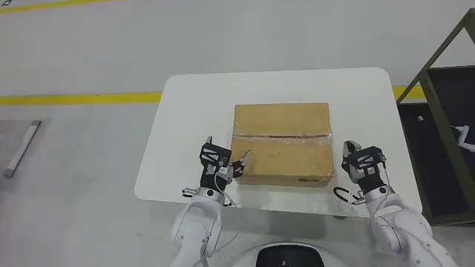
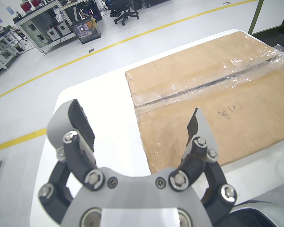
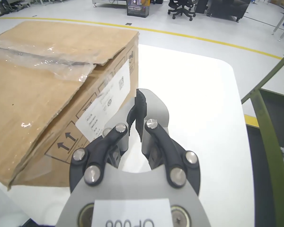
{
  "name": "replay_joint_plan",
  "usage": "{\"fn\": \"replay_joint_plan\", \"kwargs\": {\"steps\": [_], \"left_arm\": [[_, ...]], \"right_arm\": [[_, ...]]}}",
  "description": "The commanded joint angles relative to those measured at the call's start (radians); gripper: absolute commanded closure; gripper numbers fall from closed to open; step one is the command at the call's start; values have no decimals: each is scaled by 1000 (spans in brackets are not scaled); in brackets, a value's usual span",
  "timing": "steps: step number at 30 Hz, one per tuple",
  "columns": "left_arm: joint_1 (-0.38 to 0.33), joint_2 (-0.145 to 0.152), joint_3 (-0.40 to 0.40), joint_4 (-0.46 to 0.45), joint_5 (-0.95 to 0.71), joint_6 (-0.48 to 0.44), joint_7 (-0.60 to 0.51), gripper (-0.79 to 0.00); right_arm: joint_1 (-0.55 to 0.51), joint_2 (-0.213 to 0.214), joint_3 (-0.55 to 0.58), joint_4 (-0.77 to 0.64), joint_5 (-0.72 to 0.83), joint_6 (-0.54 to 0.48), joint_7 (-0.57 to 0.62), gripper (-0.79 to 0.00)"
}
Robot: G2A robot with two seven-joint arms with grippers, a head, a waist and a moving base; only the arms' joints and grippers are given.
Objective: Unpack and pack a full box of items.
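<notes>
Cardboard box (image 1: 282,143) on table (image 1: 185,119), between left fingers (image 2: 81,124) and right fingers (image 3: 139,109)

- Bright, even overhead light in every view.
- The table (image 3: 198,83) glares white in the right wrist view.
- Tape (image 2: 250,58) on the box (image 2: 179,72) glints.
- Wrist views bend lines at their edges.
</notes>
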State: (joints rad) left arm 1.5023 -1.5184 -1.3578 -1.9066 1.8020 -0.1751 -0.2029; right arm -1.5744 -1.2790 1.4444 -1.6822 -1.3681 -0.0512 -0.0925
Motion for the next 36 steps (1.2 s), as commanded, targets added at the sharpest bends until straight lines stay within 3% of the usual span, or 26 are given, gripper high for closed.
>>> {"fn": "replay_joint_plan", "kwargs": {"steps": [1, 15, 19, 26, 36], "left_arm": [[0, 0, 0, 0, 0, 0, 0, -785], [2, 18, -28, -3, -21, -43, 62, -785], [-14, 21, -17, -17, -49, -65, 71, -785], [-95, 16, 75, -19, -131, -105, 58, -785], [-193, 10, 247, 82, -125, -198, 68, -785]], "right_arm": [[13, -2, -13, 9, 8, -8, -3, 0], [56, -3, -62, 23, 12, -114, -11, 0], [39, 1, -22, 5, 19, -84, -15, 0], [-68, 17, 129, -91, -10, -29, -14, 0], [-251, 30, 329, -229, 7, -11, 10, 0]]}}
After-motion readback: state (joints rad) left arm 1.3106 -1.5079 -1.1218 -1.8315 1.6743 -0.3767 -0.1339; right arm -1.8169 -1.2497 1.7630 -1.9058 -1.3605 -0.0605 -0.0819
